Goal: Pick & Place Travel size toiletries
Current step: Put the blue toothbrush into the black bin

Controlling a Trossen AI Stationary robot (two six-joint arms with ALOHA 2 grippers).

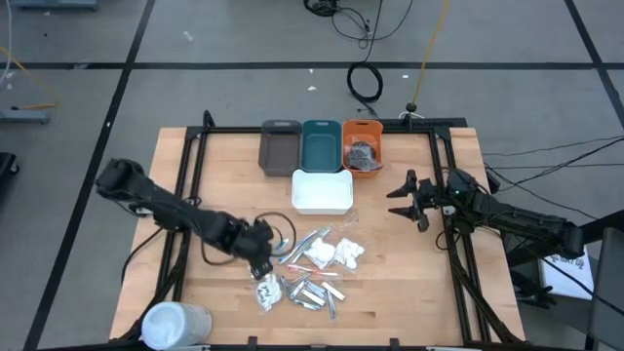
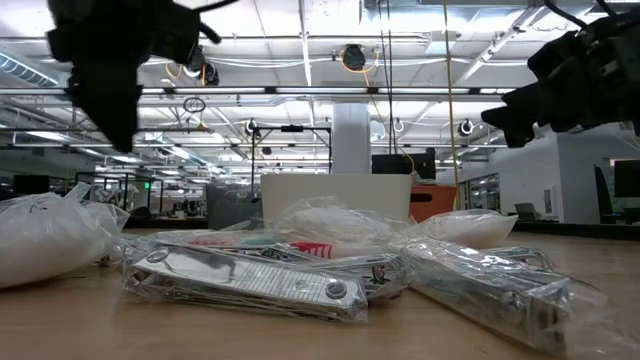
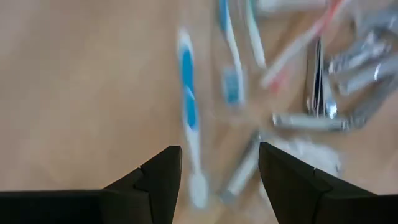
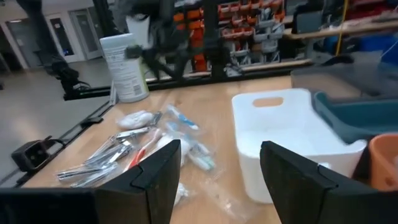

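Toiletries (image 1: 310,265) lie before the tray (image 1: 322,192); cylinder (image 1: 175,325) to their left.

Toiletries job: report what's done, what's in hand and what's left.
Done: only the orange tray holds dark items; the grey tray, teal tray and white tray look empty. In hand: nothing; the left gripper hovers open over the toiletries pile, the right gripper waits open. Left: nearly the whole pile.
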